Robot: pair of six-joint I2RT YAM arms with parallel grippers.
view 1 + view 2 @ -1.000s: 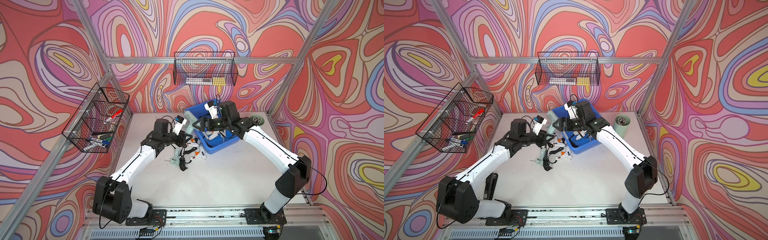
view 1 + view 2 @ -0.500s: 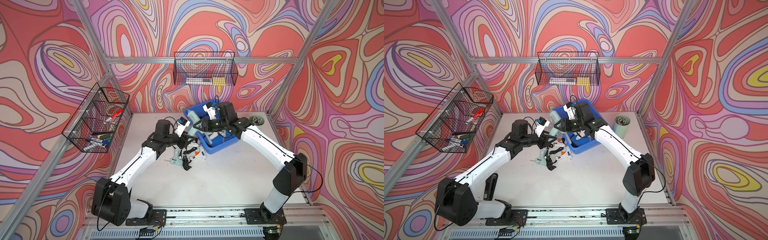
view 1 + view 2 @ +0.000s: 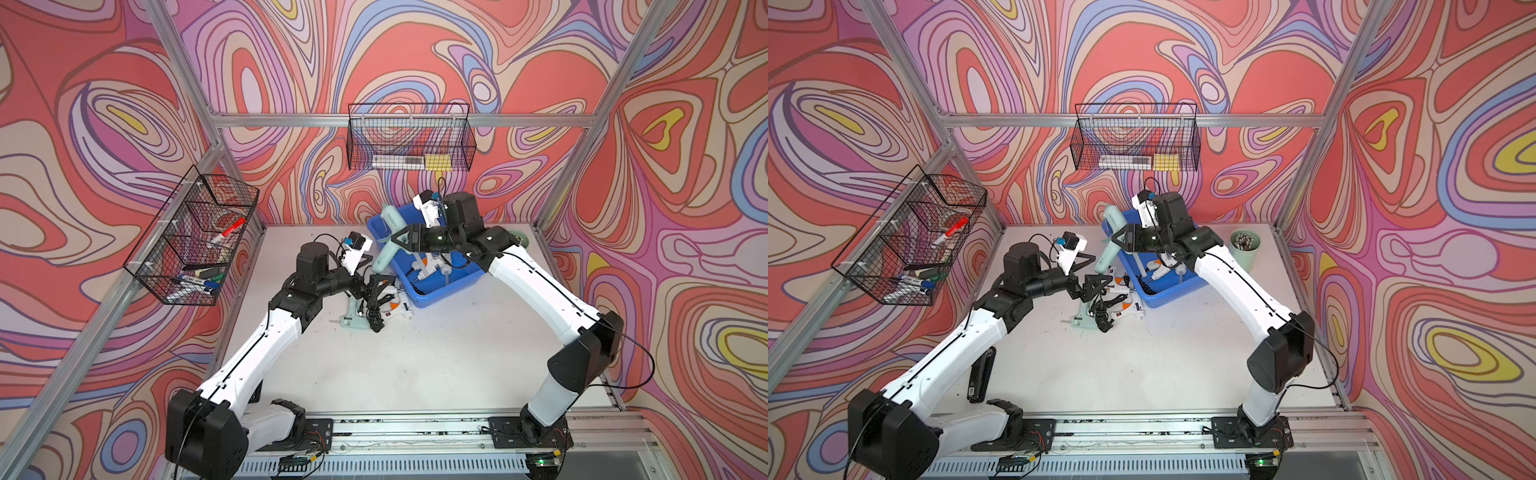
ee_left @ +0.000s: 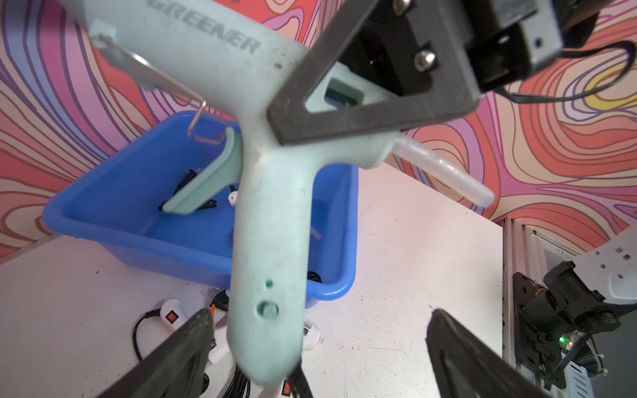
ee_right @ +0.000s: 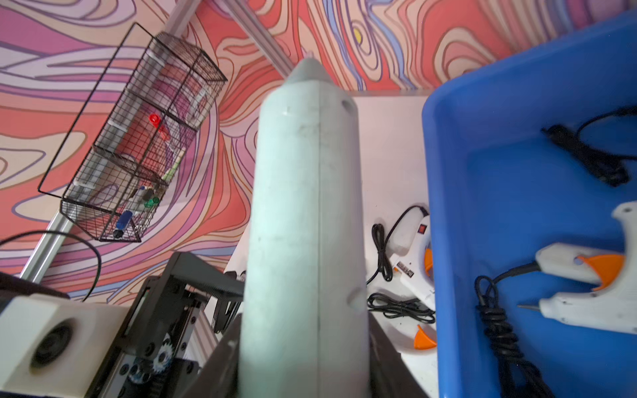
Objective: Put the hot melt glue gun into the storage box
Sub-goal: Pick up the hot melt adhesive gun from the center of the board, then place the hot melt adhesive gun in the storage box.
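Observation:
A pale green hot melt glue gun hangs tilted in the air over the near-left rim of the blue storage box. My right gripper is shut on its barrel. The gun's handle points down between the spread fingers of my left gripper, which is open and does not touch it. The box holds white glue guns with cords.
More glue guns and black cords lie on the table left of the box: white ones with orange triggers and a pale green one. Wire baskets hang on the left wall and back wall. A green cup stands back right.
My right gripper shut on the gun's barrel. Then my left gripper opened and let go of the handle, so the gun now hangs from the right gripper alone.

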